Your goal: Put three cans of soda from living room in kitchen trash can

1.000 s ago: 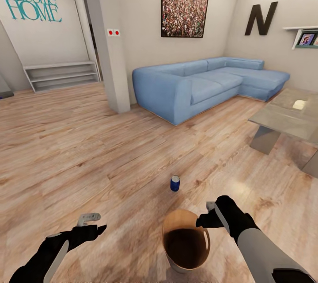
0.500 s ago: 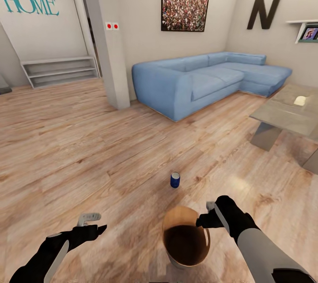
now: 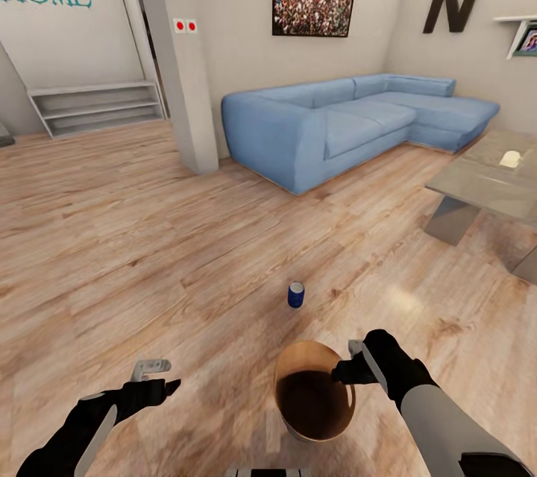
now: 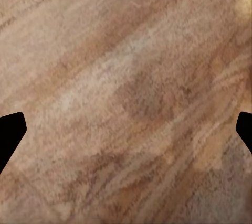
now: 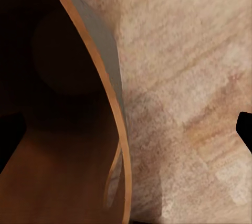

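Observation:
A dark blue can of soda [image 3: 296, 295] stands upright on the light wood floor of the living room. Nearer to me, the tash can [image 3: 280, 380] sits on the floor, copper-brown inside, and I see nothing in it. My right gripper [image 3: 349, 361] hovers at its right rim, open; in the right wrist view the rim [image 5: 113, 93] runs between the two spread fingers, which do not close on it. My left gripper [image 3: 158, 376] hangs open over bare floor to the bin's left, with only floorboards between its fingers [image 4: 10, 135].
A light-blue sectional sofa [image 3: 335, 127] stands ahead against the wall. A glass coffee table [image 3: 485, 186] is at the right. A white pillar [image 3: 175, 67] rises left of the sofa, with low shelves [image 3: 97, 104] beyond. Open floor stretches to the left.
The whole view has shifted with the camera: the room, the blue can and the bin sit slightly higher in the picture. Both arms keep the same pose and both grippers stay open.

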You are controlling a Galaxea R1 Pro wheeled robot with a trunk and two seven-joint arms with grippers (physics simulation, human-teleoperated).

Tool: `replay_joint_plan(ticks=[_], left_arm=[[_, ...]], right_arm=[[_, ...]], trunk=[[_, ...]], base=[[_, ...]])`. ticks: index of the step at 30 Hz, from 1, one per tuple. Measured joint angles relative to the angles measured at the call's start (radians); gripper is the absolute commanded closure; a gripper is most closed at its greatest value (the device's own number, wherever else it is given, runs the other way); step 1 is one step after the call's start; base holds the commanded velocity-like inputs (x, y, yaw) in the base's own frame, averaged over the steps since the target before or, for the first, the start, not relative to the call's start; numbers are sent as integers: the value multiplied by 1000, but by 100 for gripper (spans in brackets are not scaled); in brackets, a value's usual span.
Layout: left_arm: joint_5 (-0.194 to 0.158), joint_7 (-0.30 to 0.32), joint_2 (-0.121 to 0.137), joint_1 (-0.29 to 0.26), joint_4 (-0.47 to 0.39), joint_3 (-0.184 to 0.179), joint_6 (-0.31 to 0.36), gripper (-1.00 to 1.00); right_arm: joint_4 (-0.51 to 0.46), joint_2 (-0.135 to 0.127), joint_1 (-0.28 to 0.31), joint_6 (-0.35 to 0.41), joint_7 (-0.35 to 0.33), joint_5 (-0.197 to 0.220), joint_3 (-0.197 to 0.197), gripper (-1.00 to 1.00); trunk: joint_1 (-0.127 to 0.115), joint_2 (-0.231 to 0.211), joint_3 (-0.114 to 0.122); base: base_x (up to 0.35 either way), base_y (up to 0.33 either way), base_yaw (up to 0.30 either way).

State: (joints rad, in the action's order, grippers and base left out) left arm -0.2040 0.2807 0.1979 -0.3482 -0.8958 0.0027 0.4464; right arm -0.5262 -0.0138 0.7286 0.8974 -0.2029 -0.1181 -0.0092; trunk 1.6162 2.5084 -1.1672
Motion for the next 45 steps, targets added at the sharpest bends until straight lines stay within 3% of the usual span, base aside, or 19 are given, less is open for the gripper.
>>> replay_joint_plan(ticks=[7, 13, 21, 22, 45], left_arm=[[0, -1, -1, 0, 0, -1, 0, -100], [0, -2, -2, 0, 0, -2, 0, -100], [0, -2, -3, 0, 0, -3, 0, -100], [0, -2, -3, 0, 0, -3, 0, -100], [0, -4, -5, 0, 0, -5, -3, -100]], right_arm=[[0, 0, 0, 0, 0, 0, 0, -100], [1, 0, 0, 0, 0, 0, 0, -100], [1, 0, 0, -1, 0, 0, 0, -100], [1, 0, 0, -1, 0, 0, 0, 100], [2, -3, 0, -1, -3, 9, -2, 100]], trunk=[[0, 0, 0], [3, 1, -23], [3, 1, -23], [3, 1, -23], [2, 1, -16]], base=[[0, 0, 0], [0, 0, 0], [0, 0, 0], [0, 0, 0], [0, 0, 0]])
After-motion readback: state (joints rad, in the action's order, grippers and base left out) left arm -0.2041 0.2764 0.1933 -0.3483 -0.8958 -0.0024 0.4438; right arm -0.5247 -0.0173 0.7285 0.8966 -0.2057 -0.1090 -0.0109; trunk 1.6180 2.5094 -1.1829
